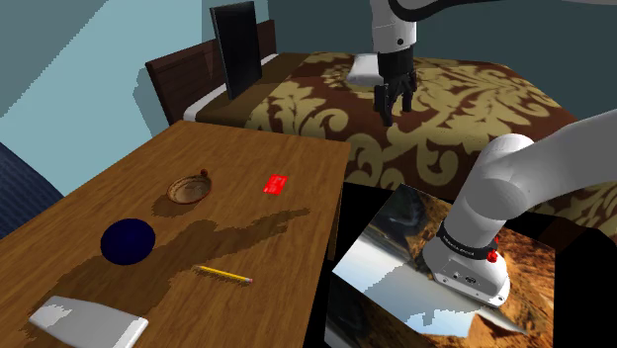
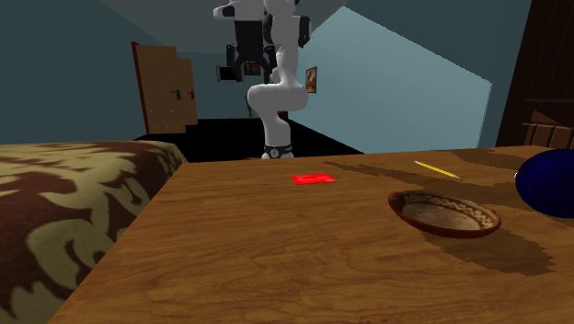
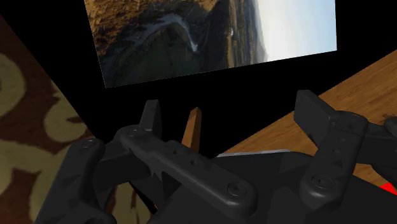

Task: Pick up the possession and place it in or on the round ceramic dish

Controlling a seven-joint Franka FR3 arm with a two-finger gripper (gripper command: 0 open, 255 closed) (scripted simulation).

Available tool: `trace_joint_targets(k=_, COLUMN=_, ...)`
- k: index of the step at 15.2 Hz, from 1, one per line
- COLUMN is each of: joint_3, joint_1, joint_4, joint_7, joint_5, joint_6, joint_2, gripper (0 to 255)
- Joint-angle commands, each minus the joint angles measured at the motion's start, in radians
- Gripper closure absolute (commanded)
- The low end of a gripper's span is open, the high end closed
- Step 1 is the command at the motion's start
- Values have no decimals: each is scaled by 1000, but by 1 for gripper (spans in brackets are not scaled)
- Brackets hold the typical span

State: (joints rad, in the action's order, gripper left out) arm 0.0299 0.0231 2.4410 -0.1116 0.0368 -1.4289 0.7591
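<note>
A small flat red card (image 1: pixel 276 184) (image 2: pixel 314 179) lies on the wooden table (image 1: pixel 259 232), near the edge that faces the bed. A shallow brown round dish (image 1: pixel 188 188) (image 2: pixel 444 214) with a patterned rim sits a short way from it, further in on the table. My black gripper (image 1: pixel 394 104) (image 2: pixel 241 66) hangs high beside the patterned bed, well away from the card and off the table. In the wrist view the gripper (image 3: pixel 230 103) is open with nothing between its fingers, and a sliver of the red card (image 3: pixel 389 189) shows beside one finger.
A dark blue round ball (image 1: pixel 129 241) (image 2: pixel 550 182), a yellow pencil (image 1: pixel 224 274) (image 2: pixel 436 169) and a white-grey flat object (image 1: pixel 87 322) also lie on the table. A black panel (image 1: pixel 237 47) stands at the bed's (image 1: pixel 455 119) head. The stand (image 1: pixel 396 262) sits beside the table.
</note>
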Motion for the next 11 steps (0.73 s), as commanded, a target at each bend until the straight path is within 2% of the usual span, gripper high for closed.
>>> trace_joint_targets(k=1, joint_3=0, joint_1=0, joint_4=0, joint_7=0, joint_5=0, joint_6=0, joint_2=0, gripper=0)
trace_joint_targets(k=11, joint_3=126, joint_1=16, joint_4=-31, joint_7=-388, joint_5=-277, joint_6=-178, joint_2=-264, gripper=0)
